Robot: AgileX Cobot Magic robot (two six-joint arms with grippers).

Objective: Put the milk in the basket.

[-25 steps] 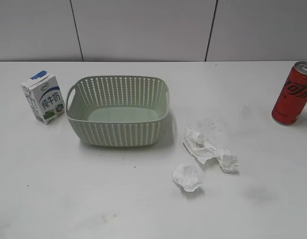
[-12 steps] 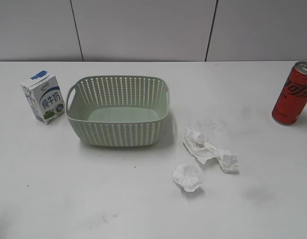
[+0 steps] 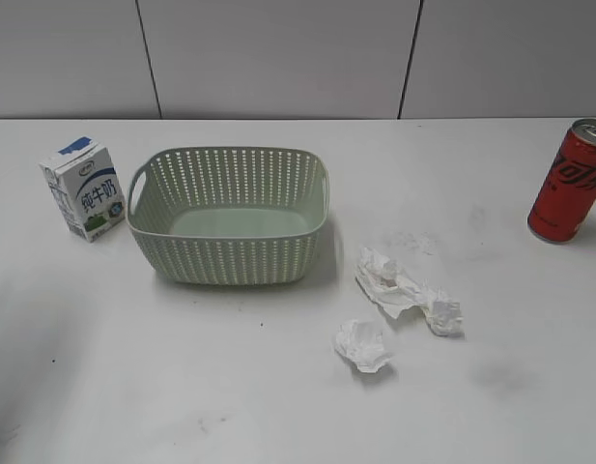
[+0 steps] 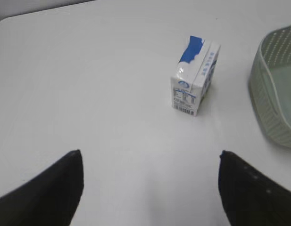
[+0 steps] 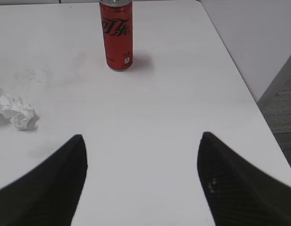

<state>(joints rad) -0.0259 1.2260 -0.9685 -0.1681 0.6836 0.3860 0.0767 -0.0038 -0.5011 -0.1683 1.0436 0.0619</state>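
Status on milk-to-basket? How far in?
Nothing done yet: the milk carton stands upright on the table, left of the green basket, whose inside shows nothing. In hand: the left pincer is open, facing the carton, not touching it. The right pincer is open, well away from the red soda can. Left: grasp, lift, place.

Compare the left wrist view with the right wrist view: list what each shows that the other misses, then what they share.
Only the left wrist view shows the milk, standing upright, and part of the basket to its right, apart from it. Only the right wrist view shows the can, a paper wad and the table's right edge with floor beyond. Both show the white table and an open, empty hand: the left hand and the right hand.
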